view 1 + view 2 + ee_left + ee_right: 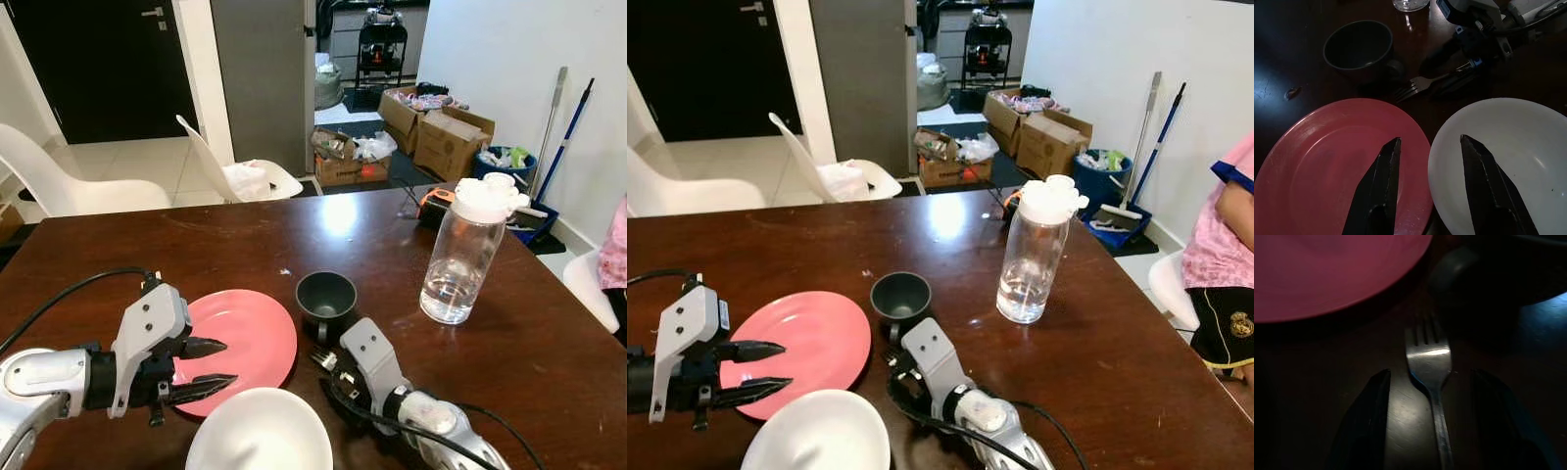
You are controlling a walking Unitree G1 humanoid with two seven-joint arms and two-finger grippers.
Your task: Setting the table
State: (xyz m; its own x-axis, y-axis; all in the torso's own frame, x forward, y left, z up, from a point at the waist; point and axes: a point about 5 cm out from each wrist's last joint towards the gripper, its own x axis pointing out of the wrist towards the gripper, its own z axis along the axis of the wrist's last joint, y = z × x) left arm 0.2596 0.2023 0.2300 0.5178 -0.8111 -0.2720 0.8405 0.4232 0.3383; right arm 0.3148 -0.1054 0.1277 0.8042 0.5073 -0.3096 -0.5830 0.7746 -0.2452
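Note:
A pink plate point(245, 333) lies on the dark wooden table point(509, 343), with a white bowl point(260, 433) at the near edge and a dark cup point(326, 296) just to its right. A metal fork point(1429, 360) lies flat on the table, tines toward the plate and cup. My right gripper point(1430, 372) is low over the table and open, one finger on each side of the fork's handle without touching it. Open too, my left gripper point(230, 362) hovers over the plate's near rim, and its fingers point(1378, 186) straddle the gap between plate and bowl.
A clear water bottle point(462, 250) with a white lid stands at the right, an orange-and-black object point(433, 204) behind it. White chairs point(245, 176) stand at the far side. A person in a pink shirt point(1220, 245) sits at the right. Cardboard boxes point(441, 137) are beyond.

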